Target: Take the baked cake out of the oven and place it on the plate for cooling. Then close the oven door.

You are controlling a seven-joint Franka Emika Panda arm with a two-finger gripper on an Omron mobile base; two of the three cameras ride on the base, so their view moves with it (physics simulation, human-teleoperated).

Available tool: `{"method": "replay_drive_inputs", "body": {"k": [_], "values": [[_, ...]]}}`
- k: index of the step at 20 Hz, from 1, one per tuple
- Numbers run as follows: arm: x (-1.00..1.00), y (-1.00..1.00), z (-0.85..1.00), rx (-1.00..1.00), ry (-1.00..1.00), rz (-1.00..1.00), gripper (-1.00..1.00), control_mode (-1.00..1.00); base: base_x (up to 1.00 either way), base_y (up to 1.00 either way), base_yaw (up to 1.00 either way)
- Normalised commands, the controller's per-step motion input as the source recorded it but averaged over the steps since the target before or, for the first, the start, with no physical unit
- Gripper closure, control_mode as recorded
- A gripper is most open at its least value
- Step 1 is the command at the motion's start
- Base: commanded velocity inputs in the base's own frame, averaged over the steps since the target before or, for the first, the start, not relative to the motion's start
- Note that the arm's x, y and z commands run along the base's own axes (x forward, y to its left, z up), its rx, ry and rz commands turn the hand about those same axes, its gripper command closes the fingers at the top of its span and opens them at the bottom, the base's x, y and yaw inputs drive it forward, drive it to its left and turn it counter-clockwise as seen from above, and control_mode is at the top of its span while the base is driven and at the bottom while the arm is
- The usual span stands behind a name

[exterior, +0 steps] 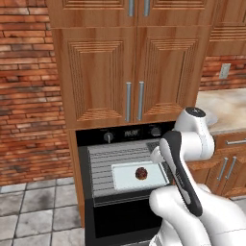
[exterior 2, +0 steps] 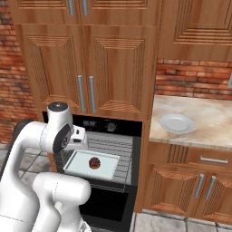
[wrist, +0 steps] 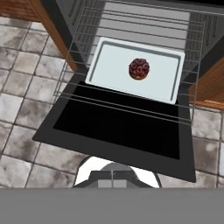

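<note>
The black oven (exterior: 126, 133) stands open, its door (wrist: 118, 131) folded down flat toward the floor. A wire rack (wrist: 127, 105) is slid out over the door and carries a pale square tray (wrist: 109, 65). On the tray sits the cake (wrist: 139, 68), a small dark-brown round lump, also seen at cake (exterior: 141, 173) and cake (exterior 2: 94, 162). My gripper (exterior 2: 81, 141) hovers high in front of the oven, short of the tray, apart from the cake, shut and holding nothing. The white plate (exterior 2: 176, 123) lies on the counter to the oven's right.
Brown cabinet doors (exterior 2: 86, 68) with vertical handles rise above the oven. The beige counter (exterior 2: 208, 122) with drawers below stands to the right. Grey floor tiles (wrist: 26, 87) surround the lowered door. Brick wall lies to the left.
</note>
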Motion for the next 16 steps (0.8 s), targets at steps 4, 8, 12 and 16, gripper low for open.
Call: {"method": "replay_drive_inputs", "body": {"k": [4,8,12,16], "values": [[0.08,0.00,-0.17,0.00,-0.07,-0.01,1.00,-1.00,0.00,0.00,0.00],[0.07,0.00,-0.13,0.00,-0.03,-0.02,1.00,-1.00,0.00,0.00,0.00],[0.02,0.00,-0.10,0.00,0.00,-0.01,1.00,-1.00,0.00,0.00,0.00],[0.04,0.00,-0.01,0.00,0.00,0.00,1.00,-1.00,0.00,0.00,0.00]]}}
